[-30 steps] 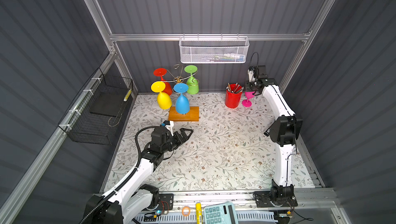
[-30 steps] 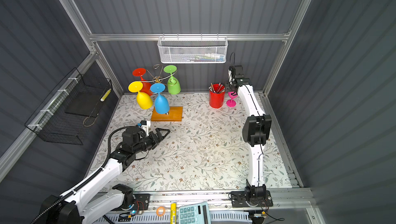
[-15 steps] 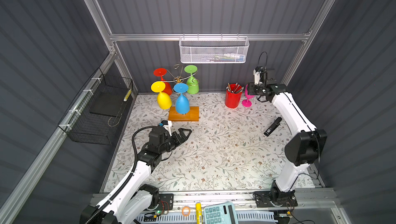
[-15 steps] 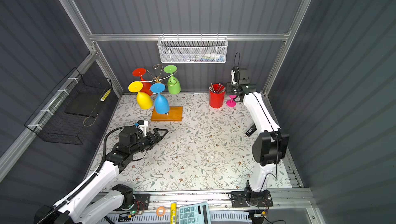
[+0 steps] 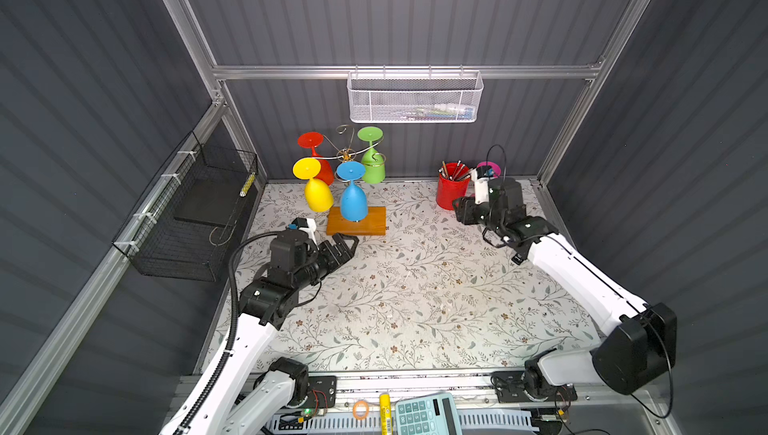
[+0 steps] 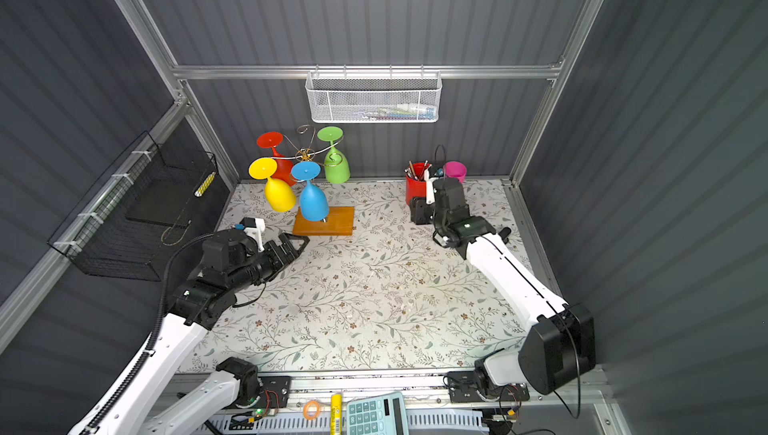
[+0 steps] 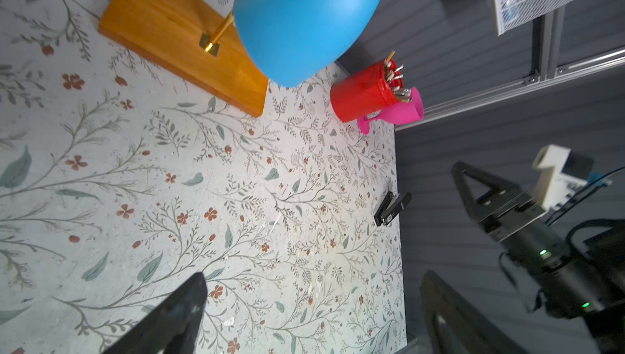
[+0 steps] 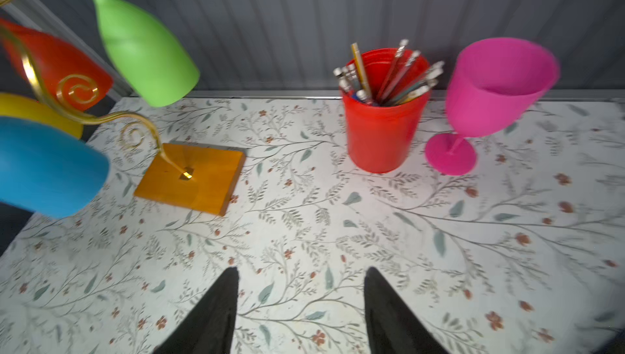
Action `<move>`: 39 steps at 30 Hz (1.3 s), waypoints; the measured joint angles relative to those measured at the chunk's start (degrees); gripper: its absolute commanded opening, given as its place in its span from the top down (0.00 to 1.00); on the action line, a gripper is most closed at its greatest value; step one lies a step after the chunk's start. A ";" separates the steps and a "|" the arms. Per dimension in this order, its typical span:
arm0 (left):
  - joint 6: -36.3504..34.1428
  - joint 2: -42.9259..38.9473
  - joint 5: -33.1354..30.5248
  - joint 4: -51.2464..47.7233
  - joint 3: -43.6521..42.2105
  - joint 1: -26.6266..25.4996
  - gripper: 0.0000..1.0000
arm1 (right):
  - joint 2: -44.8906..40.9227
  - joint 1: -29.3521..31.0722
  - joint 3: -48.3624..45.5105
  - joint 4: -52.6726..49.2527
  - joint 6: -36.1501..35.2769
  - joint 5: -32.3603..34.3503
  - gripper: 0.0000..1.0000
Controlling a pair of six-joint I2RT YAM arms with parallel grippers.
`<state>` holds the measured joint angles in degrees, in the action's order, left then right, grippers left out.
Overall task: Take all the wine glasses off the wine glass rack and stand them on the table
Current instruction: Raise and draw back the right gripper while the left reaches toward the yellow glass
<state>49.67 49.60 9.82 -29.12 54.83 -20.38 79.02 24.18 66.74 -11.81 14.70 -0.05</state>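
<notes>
The wine glass rack (image 5: pixel 345 153) is gold wire on an orange-brown wooden base (image 5: pixel 365 224) at the back left. Red (image 5: pixel 323 170), yellow (image 5: pixel 318 198), blue (image 5: pixel 353 202) and green (image 5: pixel 372 167) glasses hang upside down from it. A pink wine glass (image 8: pixel 497 88) stands upright on the table to the right of the red cup (image 8: pixel 382 132). My right gripper (image 8: pixel 301 271) is open and empty, well above the table in front of the cup. In a top view my left gripper (image 5: pixel 347 243) is open and empty just in front of the left end of the base.
The red cup (image 5: pixel 449 194) holds several pencils. A small black object (image 7: pixel 392 206) lies near the right table edge. A white mesh basket (image 5: pixel 415 98) hangs on the back wall and a black wire basket (image 5: pixel 195 212) on the left wall. A calculator (image 5: pixel 424 416) sits at the front.
My right gripper has let go of the pink glass, opened wider and drawn back and up from it. The left arm has moved up.
</notes>
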 measured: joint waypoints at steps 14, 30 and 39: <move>9.60 14.64 -4.68 -0.85 18.10 5.07 0.25 | -5.18 6.54 -10.99 12.70 -4.87 -8.61 0.38; 18.36 19.10 -3.56 6.25 19.71 16.41 0.33 | -13.38 13.66 -23.67 23.02 -3.58 -10.16 0.39; 21.24 23.71 -2.12 11.87 20.02 17.70 0.41 | -13.99 14.95 -23.93 25.35 -3.58 -10.05 0.39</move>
<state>70.91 73.32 7.70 -17.26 74.85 -2.68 65.04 39.13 42.81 13.54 11.11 -10.11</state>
